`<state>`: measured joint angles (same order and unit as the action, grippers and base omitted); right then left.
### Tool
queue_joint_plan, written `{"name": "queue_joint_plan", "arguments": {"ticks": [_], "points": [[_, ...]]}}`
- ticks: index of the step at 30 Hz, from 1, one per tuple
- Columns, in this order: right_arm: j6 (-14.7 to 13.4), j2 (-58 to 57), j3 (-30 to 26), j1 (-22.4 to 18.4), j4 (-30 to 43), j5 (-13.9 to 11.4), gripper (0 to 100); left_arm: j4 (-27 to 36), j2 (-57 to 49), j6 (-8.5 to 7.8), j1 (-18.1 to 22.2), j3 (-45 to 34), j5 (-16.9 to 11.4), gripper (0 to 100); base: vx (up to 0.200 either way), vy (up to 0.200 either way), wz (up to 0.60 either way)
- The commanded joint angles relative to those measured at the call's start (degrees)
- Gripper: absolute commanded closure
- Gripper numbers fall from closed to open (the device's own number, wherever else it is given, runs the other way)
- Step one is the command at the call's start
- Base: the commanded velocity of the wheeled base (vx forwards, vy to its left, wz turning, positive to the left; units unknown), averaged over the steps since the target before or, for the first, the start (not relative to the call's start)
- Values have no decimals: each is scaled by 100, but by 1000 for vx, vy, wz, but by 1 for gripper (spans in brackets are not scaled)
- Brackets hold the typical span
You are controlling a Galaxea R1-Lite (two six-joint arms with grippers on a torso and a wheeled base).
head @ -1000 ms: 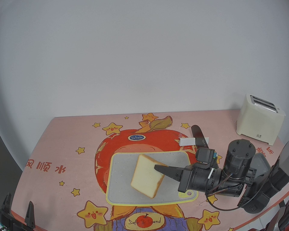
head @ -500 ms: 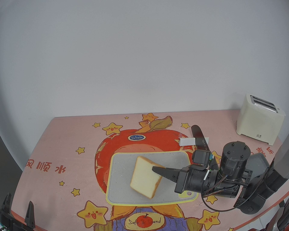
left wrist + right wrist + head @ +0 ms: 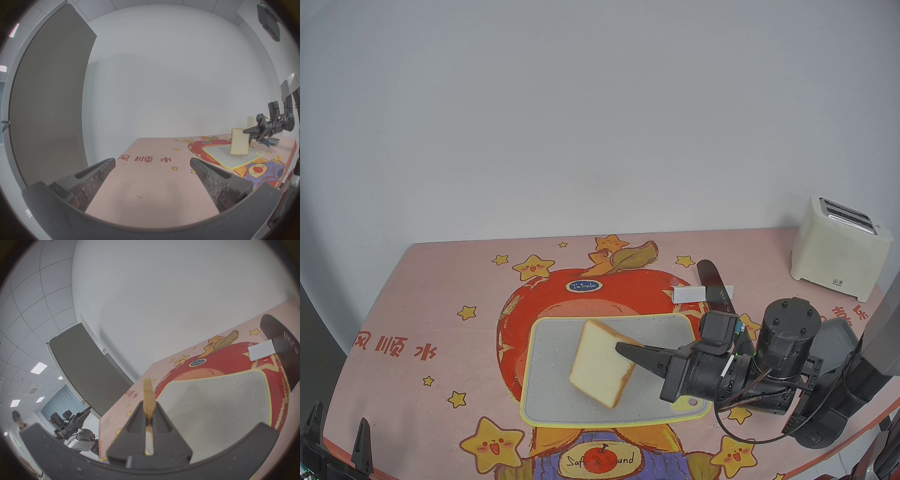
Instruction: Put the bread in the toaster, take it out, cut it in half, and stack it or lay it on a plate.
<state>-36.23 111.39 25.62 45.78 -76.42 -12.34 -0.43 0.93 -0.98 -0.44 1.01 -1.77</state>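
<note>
now we have the right pincer [image 3: 625, 349] clamped on the bread [image 3: 603, 362], gripping the slice at the edge that faces the robot's right. the slice stands on edge and leans, broad pale face towards us, over the middle of the grey cutting board [image 3: 550, 375] with the yellow rim. we cannot tell whether its lower edge touches the board or hangs just above it. from the right wrist we look along the slice edge-on, and its brown crust [image 3: 148, 396] sits squeezed between the two dark fingers [image 3: 134, 424].

the left pincer [image 3: 152, 162] hovers low at the near left corner of the worktop [image 3: 456, 275], well apart from the board. its fingers are spread wide with nothing between them. from that wrist we see the bread upright over the board, far across the pink cartoon surface.

the cream toaster [image 3: 839, 247] stands at the far right corner of the worktop, with two slots on top. it is well apart from the board and the bread.

a black knife [image 3: 712, 284] lies flat just beyond the board's far right corner. a white slip [image 3: 689, 294] touches its left side.
</note>
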Motion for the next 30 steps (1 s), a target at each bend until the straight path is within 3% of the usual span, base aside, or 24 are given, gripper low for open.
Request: {"name": "queue_joint_plan", "arguments": {"ticks": [1,6,7,24,28,30], "points": [[2,-3,-5,2,-4,-6,100,-1,-93,1,0,-101,1,0,0,0,0],[55,-3,-14,28,-4,-6,100,-1,-93,1,0,-101,1,0,0,0,0],[72,6,-14,28,-4,3,0,-1,-93,1,0,-101,1,0,0,0,0],[195,6,-145,107,-294,3,0,-1,-93,1,0,-101,1,0,0,0,0],[802,76,-312,133,-365,12,0,-1,-93,1,0,-101,1,0,0,0,0],[1030,129,-321,133,-365,170,0,-1,-93,1,0,-101,1,0,0,0,0]]}}
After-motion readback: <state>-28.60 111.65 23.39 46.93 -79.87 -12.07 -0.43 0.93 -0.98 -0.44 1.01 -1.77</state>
